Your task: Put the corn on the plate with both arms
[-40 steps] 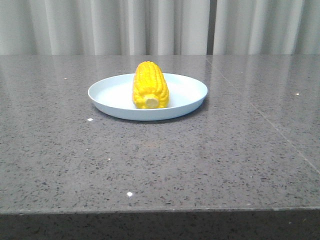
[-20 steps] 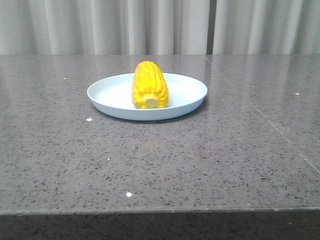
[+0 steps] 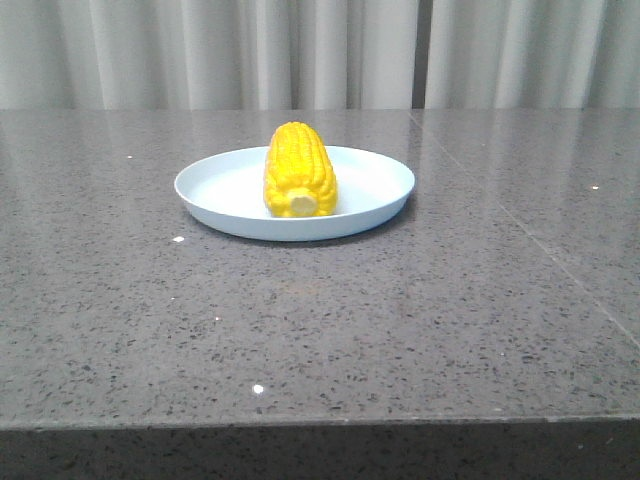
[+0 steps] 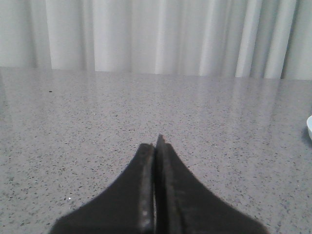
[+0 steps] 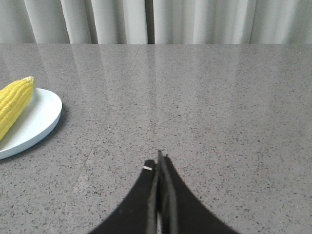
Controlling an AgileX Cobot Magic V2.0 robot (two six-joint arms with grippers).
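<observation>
The yellow corn (image 3: pixel 299 170) lies in the pale blue plate (image 3: pixel 370 195) at the middle of the table, its pale stub end toward the camera. Neither arm shows in the front view. In the left wrist view my left gripper (image 4: pixel 157 144) is shut and empty above bare table, and only a sliver of the plate's rim (image 4: pixel 309 127) shows at the picture's edge. In the right wrist view my right gripper (image 5: pixel 160 158) is shut and empty, well apart from the plate (image 5: pixel 39 122) and the corn (image 5: pixel 14 102).
The grey speckled stone table (image 3: pixel 400 320) runs to a front edge near the camera. A seam line (image 3: pixel 520 230) crosses its right part. Pale curtains (image 3: pixel 320 50) hang behind the far edge.
</observation>
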